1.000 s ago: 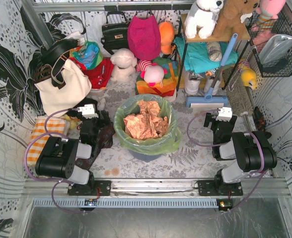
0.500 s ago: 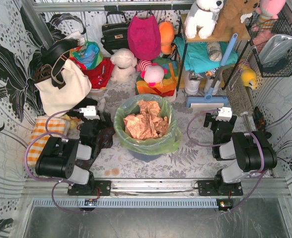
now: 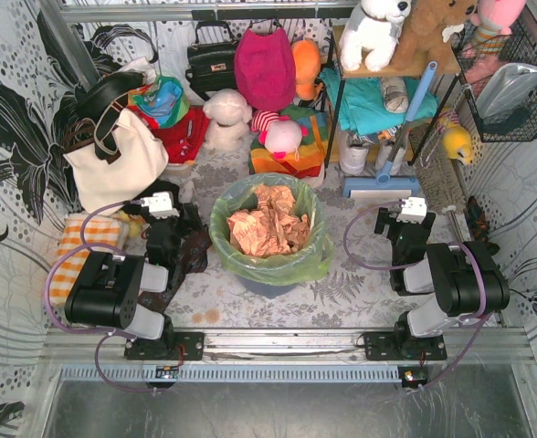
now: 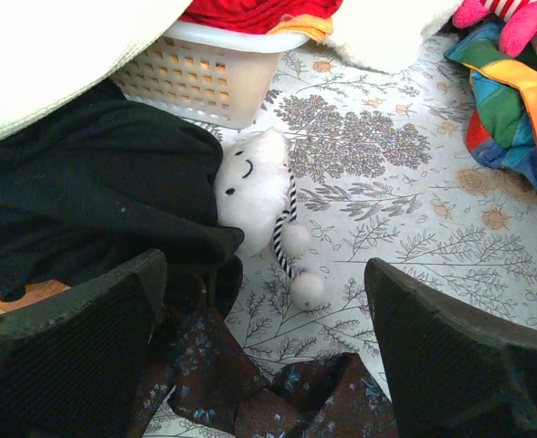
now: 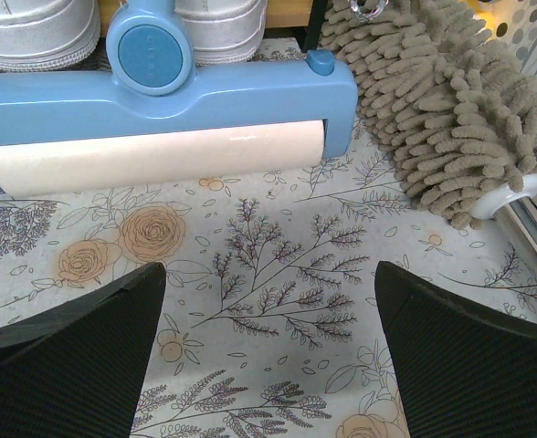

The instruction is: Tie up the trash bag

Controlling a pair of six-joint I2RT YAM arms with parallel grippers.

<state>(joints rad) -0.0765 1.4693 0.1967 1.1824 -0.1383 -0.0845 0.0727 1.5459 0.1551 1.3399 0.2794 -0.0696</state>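
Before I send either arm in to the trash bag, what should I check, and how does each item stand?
1. Left gripper open and empty: ok.
2. Right gripper open and empty: ok.
3. Trash bag mouth open, rim folded outward, sitting between the two arms: ok.
4. Crumpled paper sits below the rim: cannot tell.
5. Left gripper's surroundings free: not ok; black fabric and a white plush toy lie close by its fingers.
6. Right gripper's surroundings free: ok; blue roller head lies ahead, apart from the fingers.
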